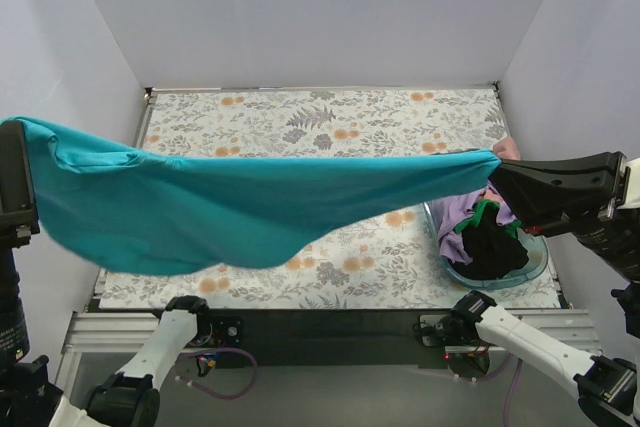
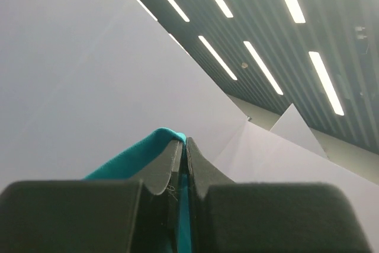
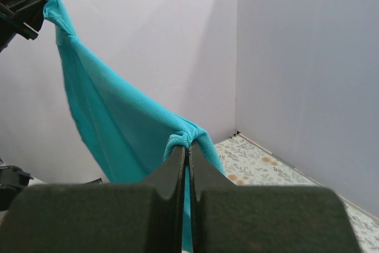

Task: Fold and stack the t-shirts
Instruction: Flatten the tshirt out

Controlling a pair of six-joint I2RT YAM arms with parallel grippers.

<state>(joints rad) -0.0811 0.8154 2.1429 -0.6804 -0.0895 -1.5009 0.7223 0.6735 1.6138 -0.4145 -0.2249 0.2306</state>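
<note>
A teal t-shirt [image 1: 240, 202] hangs stretched in the air across the table, held at both ends. My left gripper [image 1: 14, 152] is raised at the far left and shut on one end of the shirt [image 2: 148, 149]. My right gripper [image 1: 500, 175] is raised at the right and shut on the other end [image 3: 195, 137]. The shirt sags in the middle above the floral table [image 1: 330, 122]. In the right wrist view the cloth runs up to the left gripper [image 3: 26, 7].
A clear blue basket [image 1: 535, 259] at the front right of the table holds more clothes, lilac [image 1: 455, 215], green and black [image 1: 492, 247]. White walls enclose the table on three sides. The arm bases sit at the near edge.
</note>
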